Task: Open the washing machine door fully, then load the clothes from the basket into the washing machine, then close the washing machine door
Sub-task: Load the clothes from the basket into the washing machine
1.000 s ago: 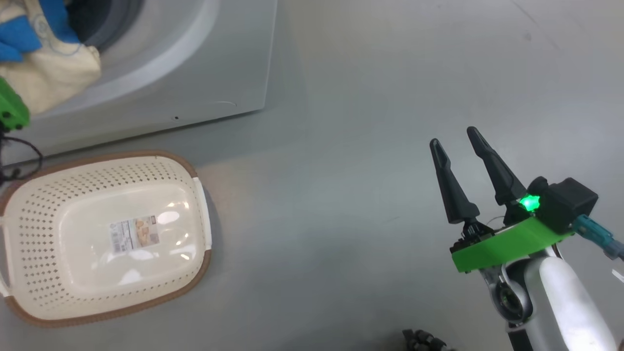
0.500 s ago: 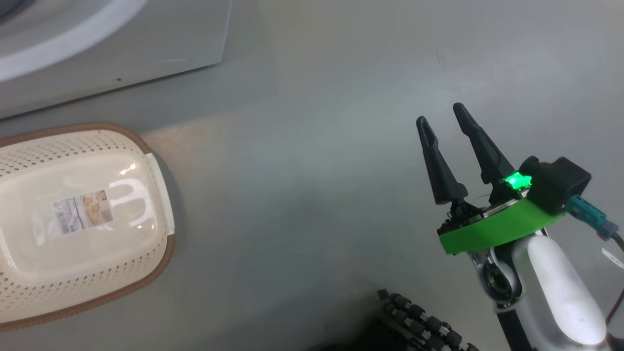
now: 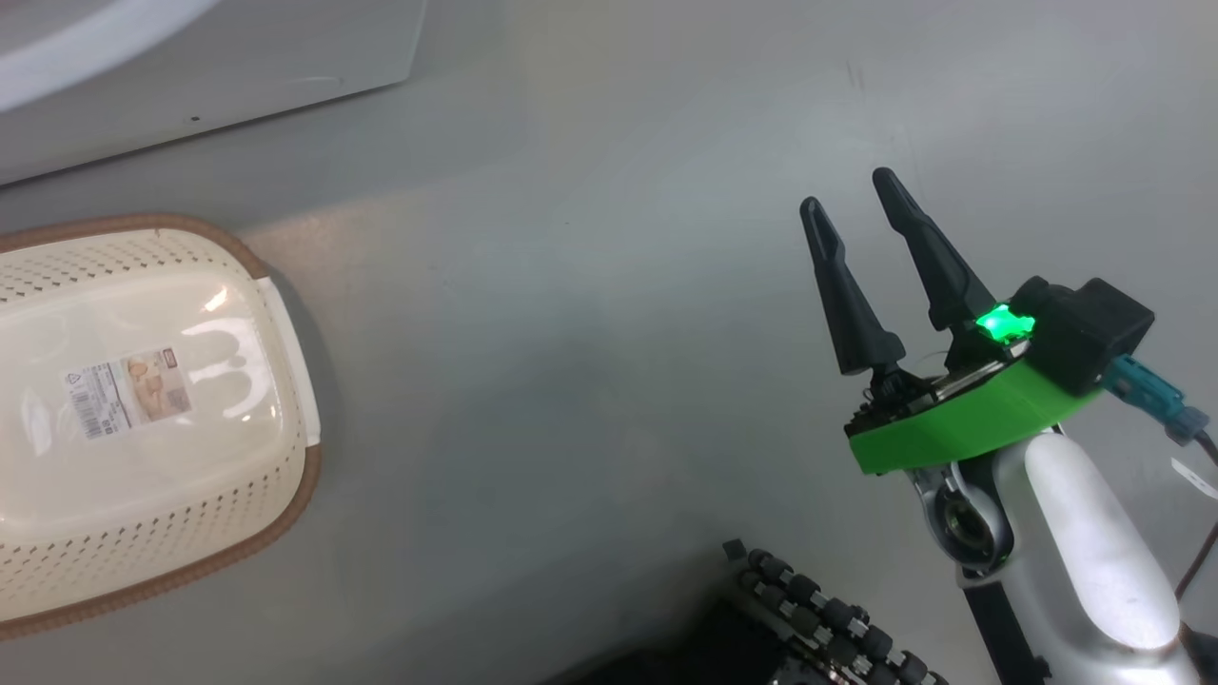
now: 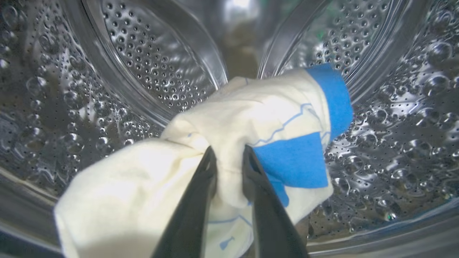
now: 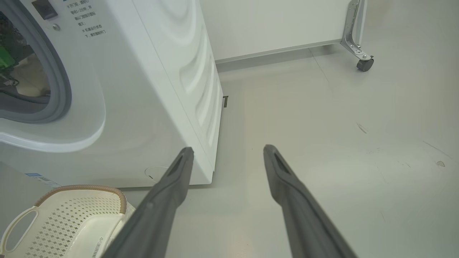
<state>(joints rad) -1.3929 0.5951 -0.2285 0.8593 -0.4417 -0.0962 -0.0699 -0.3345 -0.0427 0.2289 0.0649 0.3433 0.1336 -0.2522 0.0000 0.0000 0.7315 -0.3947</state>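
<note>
Left wrist view: the left gripper (image 4: 229,152) has its two dark fingers (image 4: 193,200) pressed together on a bunched fold of the clothes (image 4: 251,111), cream fabric with blue outlines and a bright blue band; the held cloth hangs inside the steel perforated drum (image 4: 154,68), with the drum wall curving behind and around it. Head view: nearest the camera a dark ribbed part (image 3: 818,609) lies at the bottom edge, beside the pale right forearm (image 3: 1085,533); above its green mount, the right gripper (image 3: 849,190) points up the view over the grey floor (image 3: 571,333), jaws apart and holding nothing. Well to its left the basket (image 3: 143,561) stands on the floor, its glossy bottom showing the label sticker (image 3: 124,390); beyond the basket lies the lower front edge of the washing machine (image 3: 238,86). Right wrist view: the right gripper (image 5: 228,149) has its fingers spread wide above the floor; the basket (image 5: 71,211) sits at lower left, just in front of the washing machine (image 5: 154,89), whose grey gasket ring (image 5: 61,82) frames the uncovered opening; farther back, a white panel (image 5: 272,25) stands on a caster (image 5: 364,64).
</note>
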